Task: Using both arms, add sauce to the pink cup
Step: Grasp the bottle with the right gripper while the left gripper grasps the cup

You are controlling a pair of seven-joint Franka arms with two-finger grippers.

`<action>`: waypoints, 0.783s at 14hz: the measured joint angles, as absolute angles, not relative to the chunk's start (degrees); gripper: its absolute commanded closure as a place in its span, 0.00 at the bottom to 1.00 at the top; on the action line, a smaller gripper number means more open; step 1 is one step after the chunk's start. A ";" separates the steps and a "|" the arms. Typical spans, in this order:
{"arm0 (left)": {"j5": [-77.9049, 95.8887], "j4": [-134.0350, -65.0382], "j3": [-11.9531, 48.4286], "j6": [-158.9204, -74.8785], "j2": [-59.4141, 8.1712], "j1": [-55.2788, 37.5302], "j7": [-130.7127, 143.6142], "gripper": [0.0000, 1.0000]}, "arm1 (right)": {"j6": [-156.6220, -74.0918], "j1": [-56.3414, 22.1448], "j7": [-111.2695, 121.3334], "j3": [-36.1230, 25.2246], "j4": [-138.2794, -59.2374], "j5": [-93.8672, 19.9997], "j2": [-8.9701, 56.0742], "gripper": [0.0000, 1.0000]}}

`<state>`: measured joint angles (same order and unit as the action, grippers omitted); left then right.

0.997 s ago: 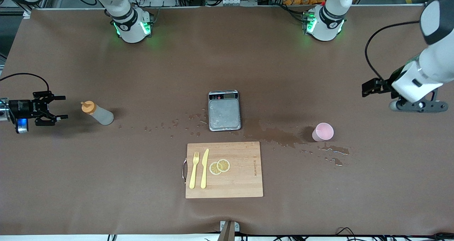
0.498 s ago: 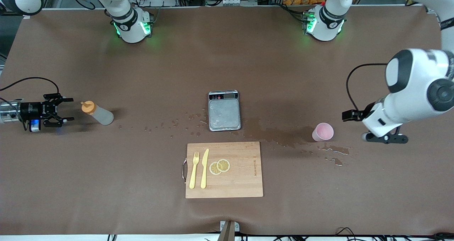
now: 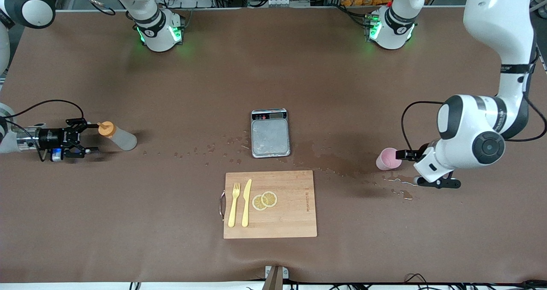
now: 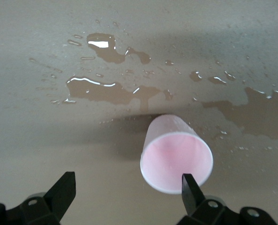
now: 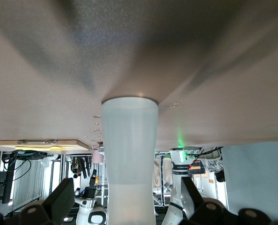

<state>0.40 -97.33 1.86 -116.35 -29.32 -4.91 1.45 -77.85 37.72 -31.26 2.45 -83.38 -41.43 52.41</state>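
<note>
Right gripper, fingers wide, flanked the sauce cap; left gripper, fingers wide, reached the pink cup beside the scale, only the right lined up to grasp.

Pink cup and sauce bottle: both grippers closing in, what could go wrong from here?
1. The pink cup stands beside puddles; the open left gripper has one finger right at its rim and could tip or slide it.
2. The open right gripper reaches the sauce bottle near its orange cap, so a high grip might topple it.
</note>
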 measured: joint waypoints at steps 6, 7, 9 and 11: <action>0.40 -99.78 1.98 -120.02 -33.69 -5.35 1.45 0.34 | -77.94 37.46 -30.91 2.90 -83.36 -43.86 54.56 0.00; 0.40 -99.78 1.99 -120.25 -34.37 -5.53 1.45 0.73 | -77.89 37.41 -30.66 2.95 -83.36 -43.86 54.69 0.00; 0.40 -99.78 1.99 -120.35 -34.98 -5.87 1.45 1.00 | -77.74 37.33 -29.59 3.01 -83.38 -43.86 54.98 0.00; 0.40 -99.69 2.00 -120.39 -34.98 -6.32 1.45 1.00 | -77.42 37.26 -28.91 3.04 -83.38 -43.86 55.26 0.00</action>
<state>0.40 -99.69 2.00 -120.39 -34.98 -6.32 1.45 -77.42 37.26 -28.91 3.04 -83.38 -43.86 55.26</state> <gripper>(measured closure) 0.374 0.000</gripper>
